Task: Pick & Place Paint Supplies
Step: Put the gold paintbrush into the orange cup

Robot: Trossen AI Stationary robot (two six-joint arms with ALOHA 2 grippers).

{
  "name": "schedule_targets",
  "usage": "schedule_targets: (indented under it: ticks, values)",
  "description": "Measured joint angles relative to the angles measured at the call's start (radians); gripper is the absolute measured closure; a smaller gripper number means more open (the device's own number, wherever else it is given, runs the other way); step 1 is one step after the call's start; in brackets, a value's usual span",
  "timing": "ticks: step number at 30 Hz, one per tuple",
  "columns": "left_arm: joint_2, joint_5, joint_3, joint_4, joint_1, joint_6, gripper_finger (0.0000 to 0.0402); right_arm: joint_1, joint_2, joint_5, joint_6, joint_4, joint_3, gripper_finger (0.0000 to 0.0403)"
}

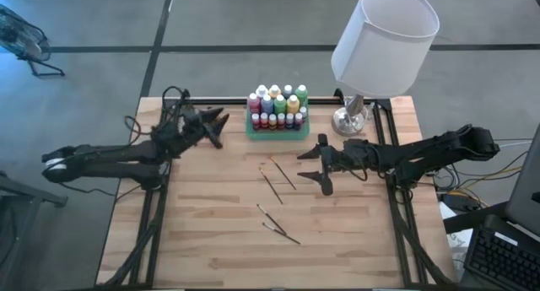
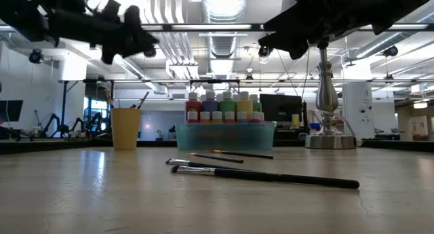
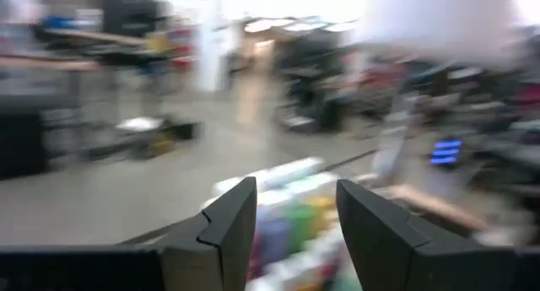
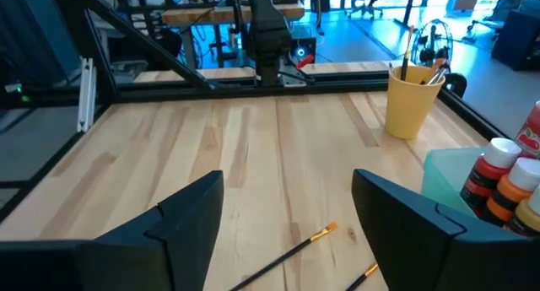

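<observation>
Four thin paintbrushes (image 1: 277, 188) lie loose mid-frame on the table (image 1: 211, 240): light, stiff, roll-prone, so pinch mid-handle. Right hand (image 1: 323, 168) hovers beside them, fingers apart, empty; left hand (image 1: 218, 125), upper left, likewise.

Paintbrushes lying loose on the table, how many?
4: one paintbrush and a second near the tray, two more nearer the front edge. Others stand in the cup, uncounted.
</observation>
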Motion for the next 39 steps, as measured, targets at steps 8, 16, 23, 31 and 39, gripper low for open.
schedule_targets:
  ticks: [8,16,23,31,39]
  values:
    - [-0.111,0.5,0.002,0.0,-0.086,-0.016,0.0232,0.002,0.002,-0.002,0.063,0.019,0.002,0.0127]
    - [-0.077,0.197,0.002,0.066,-0.421,0.179,0.0249,0.002,0.105,0.024,0.114,-0.008,0.037,0.0124]
    - [-0.046,0.063,0.007,0.093,-0.583,0.271,0.0255,-0.002,0.304,0.031,0.098,-0.104,0.211,0.0143]
    - [-0.047,0.06,0.005,0.088,-0.589,0.259,0.0255,-0.057,0.501,0.189,0.174,-0.348,0.392,0.016]
    - [-0.05,0.06,0.005,0.089,-0.589,0.243,0.0255,-0.128,0.669,0.184,0.245,-0.434,0.546,0.0163]
